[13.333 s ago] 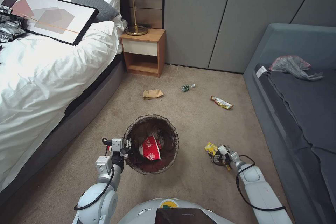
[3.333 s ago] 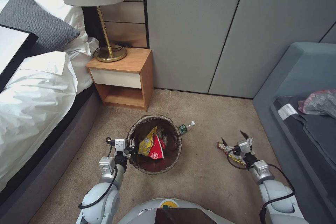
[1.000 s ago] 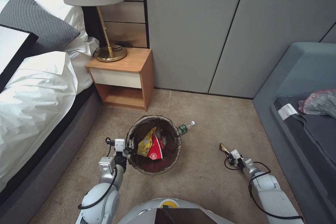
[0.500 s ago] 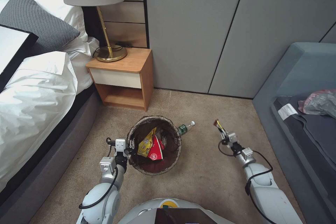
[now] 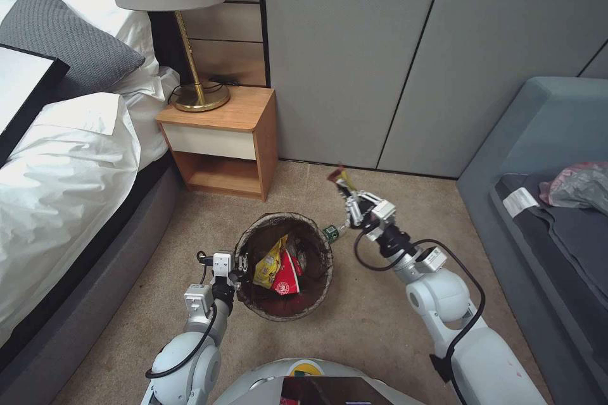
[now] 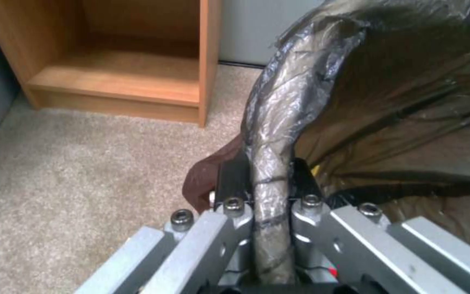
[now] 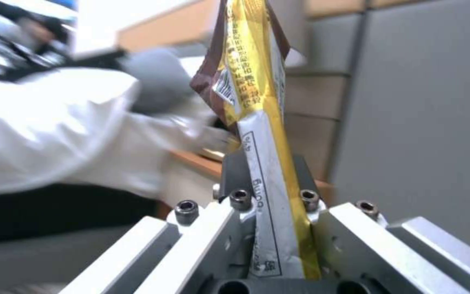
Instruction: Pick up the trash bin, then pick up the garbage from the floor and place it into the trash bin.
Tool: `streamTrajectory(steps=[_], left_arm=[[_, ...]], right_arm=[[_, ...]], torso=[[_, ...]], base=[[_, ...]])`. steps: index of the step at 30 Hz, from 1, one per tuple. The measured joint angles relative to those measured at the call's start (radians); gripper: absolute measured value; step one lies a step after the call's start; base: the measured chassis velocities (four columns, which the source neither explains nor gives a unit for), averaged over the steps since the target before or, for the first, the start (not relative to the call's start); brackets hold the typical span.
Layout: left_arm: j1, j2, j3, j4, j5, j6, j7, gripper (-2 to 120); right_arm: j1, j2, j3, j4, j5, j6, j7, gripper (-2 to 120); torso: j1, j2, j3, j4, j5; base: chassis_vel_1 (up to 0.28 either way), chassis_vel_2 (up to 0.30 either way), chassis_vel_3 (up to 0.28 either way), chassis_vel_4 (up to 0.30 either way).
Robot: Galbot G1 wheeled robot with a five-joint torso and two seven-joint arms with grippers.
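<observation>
The trash bin [image 5: 285, 304], lined with a dark bag, hangs low over the carpet. My left gripper [image 5: 237, 264] is shut on its near-left rim [image 6: 270, 163]. Inside lie a yellow wrapper [image 5: 269, 262] and a red-and-white paper cup [image 5: 288, 273]. My right gripper [image 5: 350, 202] is raised just right of and beyond the bin, shut on a yellow and brown snack wrapper [image 5: 342, 180] [image 7: 254, 102] that sticks up from its fingers. A green-labelled bottle [image 5: 330, 232] lies on the floor against the bin's far-right side, below the right gripper.
A wooden nightstand [image 5: 221, 139] with a brass lamp [image 5: 193, 92] stands beyond the bin. The bed [image 5: 57, 171] runs along the left. A grey sofa [image 5: 551, 202] with a crumpled plastic bag [image 5: 579, 185] lines the right. Open carpet lies between them.
My right arm has lifted the snack wrapper off the floor and swung it left and up, close to the bin. The bin and the left gripper have barely shifted.
</observation>
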Motion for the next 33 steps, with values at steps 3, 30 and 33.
streamTrajectory(steps=[3, 30, 33], left_arm=[[0.0, -0.001, 0.002, -0.002, 0.0, 0.004, 0.0, 2], [0.001, -0.019, 0.027, -0.013, 0.017, 0.012, 0.0, 2], [0.001, -0.02, 0.026, -0.013, 0.017, 0.012, -0.001, 2]], right_arm=[[0.014, -0.049, -0.092, 0.041, 0.012, -0.034, 0.026, 0], [0.048, 0.002, -0.302, -0.126, -0.106, -0.042, 0.051, 13], [0.042, 0.013, -0.311, -0.147, -0.117, -0.039, 0.055, 22]], torso=[[0.0, 0.0, 0.0, 0.0001, 0.0002], [0.0, 0.0, 0.0, 0.0001, 0.0001], [0.0, 0.0, 0.0, 0.0, 0.0003]], base=[[0.0, 0.0, 0.0, 0.0], [0.0, 0.0, 0.0, 0.0], [0.0, 0.0, 0.0, 0.0]])
